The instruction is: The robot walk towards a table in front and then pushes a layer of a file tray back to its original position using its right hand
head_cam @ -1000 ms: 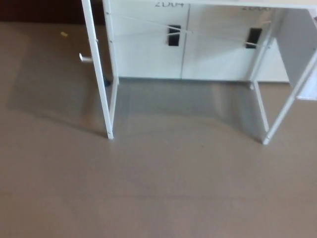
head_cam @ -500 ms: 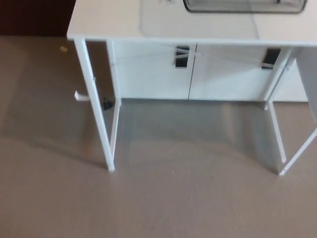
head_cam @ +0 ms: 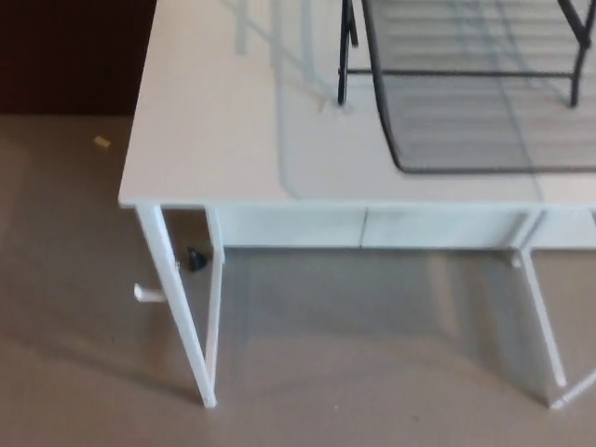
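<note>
Over the last second the whole view shifted: where only the desk legs and the cabinets behind them had shown, the white desk [head_cam: 214, 140] top now filled the upper half of the head view. This was the camera moving with the robot, not the furniture moving, and it suggested the walk toward the desk was well under way or nearly finished.

The black mesh file tray [head_cam: 466, 93] had come into sight at the upper right of the desk top. Its lowest layer [head_cam: 456, 140] stuck out toward the robot, its front rim lying near the desk's front edge, well ahead of the black frame upright [head_cam: 345, 51] that stood behind it. That looked like the layer to be pushed back. The tray ran off the right and top of the picture, so its full shape could not be seen.

Neither the right hand nor the left hand showed anywhere, so whether they were released or clenched could not be told. The push had not yet begun.

On the brown floor [head_cam: 307, 363] the desk's thin white legs [head_cam: 182, 317] stood close below the camera, with a small black object [head_cam: 195, 260] beside the left legs and a yellowish scrap [head_cam: 101, 142] farther off. By my judgement the robot would still need to square up to the tray and bring its right hand to the protruding front rim.
</note>
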You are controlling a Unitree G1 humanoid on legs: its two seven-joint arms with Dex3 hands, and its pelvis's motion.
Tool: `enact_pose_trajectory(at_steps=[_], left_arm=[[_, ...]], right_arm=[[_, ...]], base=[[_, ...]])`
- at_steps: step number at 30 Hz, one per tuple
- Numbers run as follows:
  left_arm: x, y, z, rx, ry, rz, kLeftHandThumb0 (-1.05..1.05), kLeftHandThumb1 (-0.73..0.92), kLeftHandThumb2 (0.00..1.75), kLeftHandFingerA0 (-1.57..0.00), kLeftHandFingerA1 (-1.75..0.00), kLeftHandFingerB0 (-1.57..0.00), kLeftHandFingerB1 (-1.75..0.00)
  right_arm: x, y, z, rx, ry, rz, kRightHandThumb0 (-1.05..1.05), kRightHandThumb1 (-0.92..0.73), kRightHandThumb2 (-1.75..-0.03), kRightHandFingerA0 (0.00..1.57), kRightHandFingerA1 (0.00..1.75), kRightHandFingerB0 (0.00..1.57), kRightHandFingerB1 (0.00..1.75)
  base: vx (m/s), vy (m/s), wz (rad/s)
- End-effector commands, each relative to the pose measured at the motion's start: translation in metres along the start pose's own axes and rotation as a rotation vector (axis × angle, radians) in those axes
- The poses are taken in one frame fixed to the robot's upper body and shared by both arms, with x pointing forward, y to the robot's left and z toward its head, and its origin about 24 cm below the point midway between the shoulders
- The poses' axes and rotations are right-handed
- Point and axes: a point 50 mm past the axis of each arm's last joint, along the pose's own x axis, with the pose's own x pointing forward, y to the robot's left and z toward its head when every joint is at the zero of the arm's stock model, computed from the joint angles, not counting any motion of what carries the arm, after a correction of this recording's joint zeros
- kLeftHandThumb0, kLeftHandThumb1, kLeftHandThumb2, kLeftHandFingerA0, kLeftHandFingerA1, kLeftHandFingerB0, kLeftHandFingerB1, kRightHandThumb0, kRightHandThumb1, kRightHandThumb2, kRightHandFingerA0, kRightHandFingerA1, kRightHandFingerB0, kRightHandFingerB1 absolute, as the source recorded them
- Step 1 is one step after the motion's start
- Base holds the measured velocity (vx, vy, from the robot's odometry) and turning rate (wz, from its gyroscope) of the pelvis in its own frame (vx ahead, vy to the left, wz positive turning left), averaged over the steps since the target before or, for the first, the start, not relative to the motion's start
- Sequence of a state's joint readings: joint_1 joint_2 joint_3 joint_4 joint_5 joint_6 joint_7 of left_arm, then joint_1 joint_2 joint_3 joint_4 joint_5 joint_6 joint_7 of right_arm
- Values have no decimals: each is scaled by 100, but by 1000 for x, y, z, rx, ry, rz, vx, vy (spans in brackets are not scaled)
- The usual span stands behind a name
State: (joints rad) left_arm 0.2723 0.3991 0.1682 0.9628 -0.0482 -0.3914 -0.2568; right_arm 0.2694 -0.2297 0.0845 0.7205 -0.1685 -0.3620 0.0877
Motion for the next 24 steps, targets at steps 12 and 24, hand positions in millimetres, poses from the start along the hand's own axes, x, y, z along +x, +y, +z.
enact_pose_trajectory(at_steps=[12,24], left_arm=[[-1,4,1,37,-9,11,-36,42,65,-57,-53,-40,-43],[2,4,3,31,-3,19,-35,42,65,-57,-52,-39,-42]], right_arm=[[0,-6,2,-23,1,-10,-36,-57,-57,70,58,46,46],[2,-6,3,-28,9,-13,-43,-43,-78,67,67,42,55]], base=[[271,-73,-4],[44,112,-4]])
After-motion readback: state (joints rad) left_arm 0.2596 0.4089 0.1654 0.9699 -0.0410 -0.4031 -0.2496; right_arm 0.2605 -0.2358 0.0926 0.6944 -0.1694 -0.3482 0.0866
